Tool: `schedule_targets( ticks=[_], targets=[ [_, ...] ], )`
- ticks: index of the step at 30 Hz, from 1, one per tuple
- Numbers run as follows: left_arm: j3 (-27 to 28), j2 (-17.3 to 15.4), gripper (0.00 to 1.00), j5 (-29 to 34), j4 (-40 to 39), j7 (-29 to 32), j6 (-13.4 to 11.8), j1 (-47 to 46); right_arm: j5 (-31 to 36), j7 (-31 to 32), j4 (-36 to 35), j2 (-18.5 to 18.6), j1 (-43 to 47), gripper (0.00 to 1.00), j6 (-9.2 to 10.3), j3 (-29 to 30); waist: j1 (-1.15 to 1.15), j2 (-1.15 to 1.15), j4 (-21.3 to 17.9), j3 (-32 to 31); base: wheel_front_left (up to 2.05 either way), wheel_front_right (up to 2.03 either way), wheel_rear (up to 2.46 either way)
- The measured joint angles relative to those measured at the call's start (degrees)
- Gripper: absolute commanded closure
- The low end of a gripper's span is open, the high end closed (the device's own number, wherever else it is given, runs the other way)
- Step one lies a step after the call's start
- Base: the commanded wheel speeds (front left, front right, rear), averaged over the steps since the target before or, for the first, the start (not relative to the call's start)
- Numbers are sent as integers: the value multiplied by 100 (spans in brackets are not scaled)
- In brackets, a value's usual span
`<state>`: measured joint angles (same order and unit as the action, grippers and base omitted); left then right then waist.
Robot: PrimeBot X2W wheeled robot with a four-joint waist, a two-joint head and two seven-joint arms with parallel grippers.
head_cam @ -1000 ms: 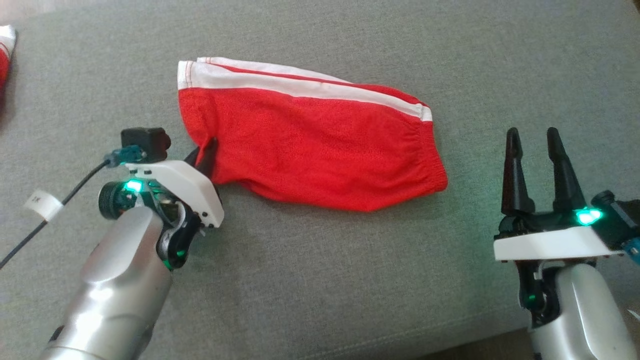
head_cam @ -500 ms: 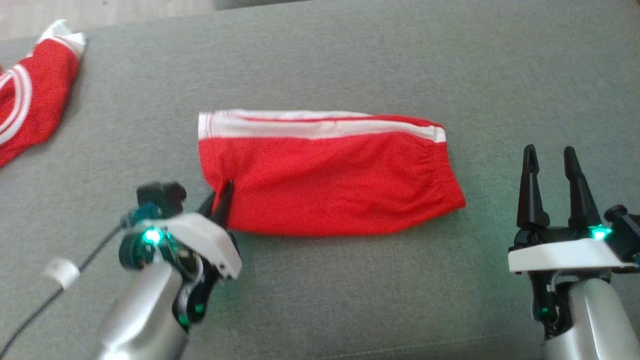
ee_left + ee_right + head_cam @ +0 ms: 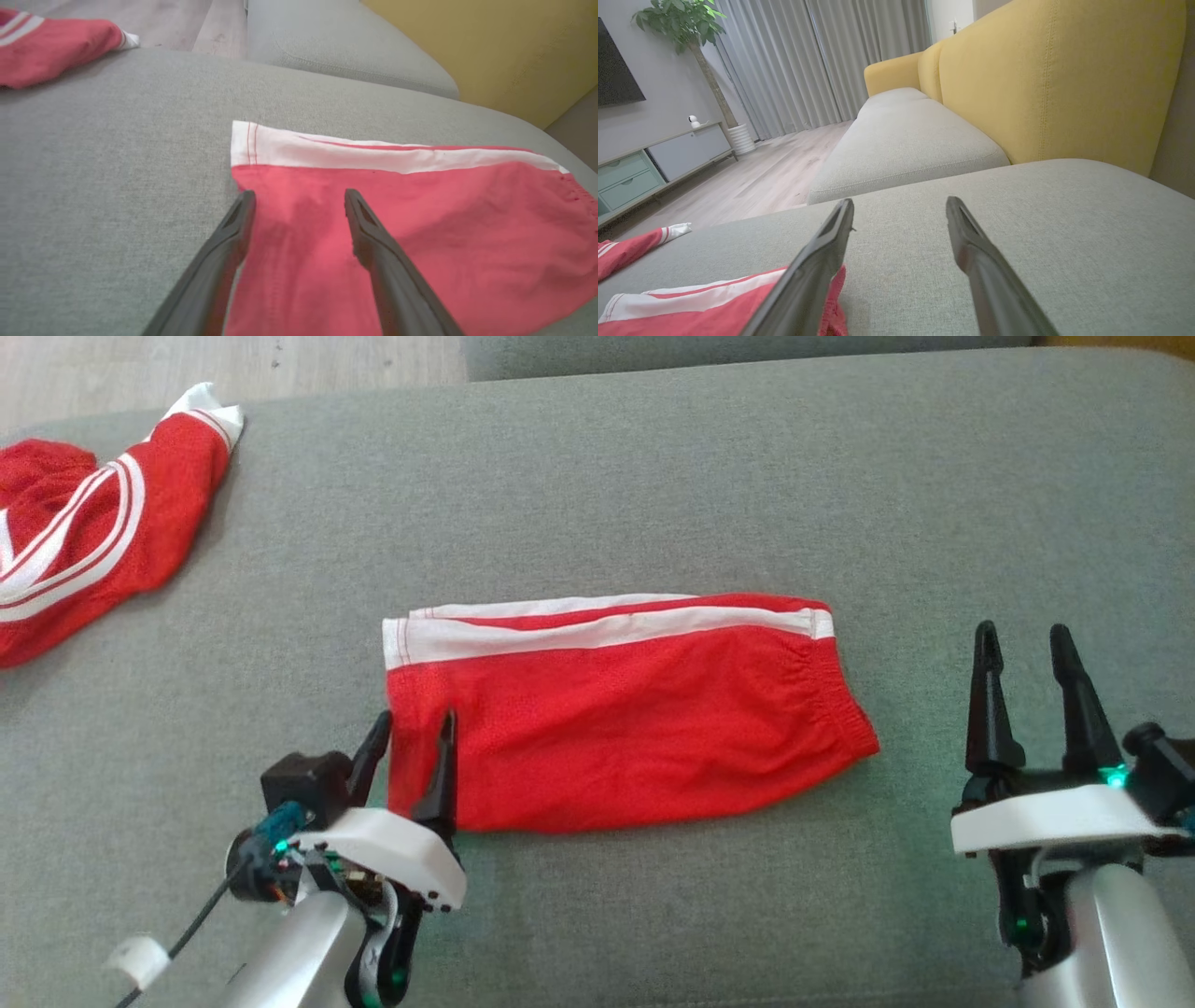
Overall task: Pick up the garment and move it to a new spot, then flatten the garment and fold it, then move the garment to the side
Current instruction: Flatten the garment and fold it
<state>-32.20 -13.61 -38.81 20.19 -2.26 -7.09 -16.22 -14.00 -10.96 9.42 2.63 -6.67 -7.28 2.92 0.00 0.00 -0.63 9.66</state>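
my left gripper (image 3: 416, 719): fingers spread, empty, straddling end edge of folded garment (image 3: 635, 737), i judge just let go after dragging it | right gripper (image 3: 1022, 633): fingers spread, empty, parked well clear

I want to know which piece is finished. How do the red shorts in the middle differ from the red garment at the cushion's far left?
The red shorts lie flat in a neat oblong; the red garment at the far left is bunched and rumpled. The shorts' white stripes run straight; the other's curve. The open left gripper is at the shorts' corner, well away from the other garment. Both are red with white stripes.
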Motion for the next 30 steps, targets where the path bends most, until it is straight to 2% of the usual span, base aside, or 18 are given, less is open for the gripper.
schedule_targets(
  ticks=[3,9,17,23,30],
  targets=[
    [9,0,0,70,0,-247,-15,-2,29,47,56,0,26,0,0,36,0,0,43,-31,0,0,0],
    [63,-54,0,300,-10,-700,-234,1,201,281,107,-1,25,0,0,80,0,0,186,-152,0,0,0],
    [86,-188,0,470,-226,-999,-508,380,483,1100,339,-2,-5,0,0,-201,0,0,477,-310,0,0,0],
    [108,-220,0,560,-467,-1101,-667,842,812,1812,798,-2,-155,0,0,-238,0,0,718,-343,0,0,0],
    [132,-179,0,591,-686,-1150,-787,1018,955,2223,1579,-1,-292,0,0,-26,0,0,994,-366,0,0,0]
  ],
)
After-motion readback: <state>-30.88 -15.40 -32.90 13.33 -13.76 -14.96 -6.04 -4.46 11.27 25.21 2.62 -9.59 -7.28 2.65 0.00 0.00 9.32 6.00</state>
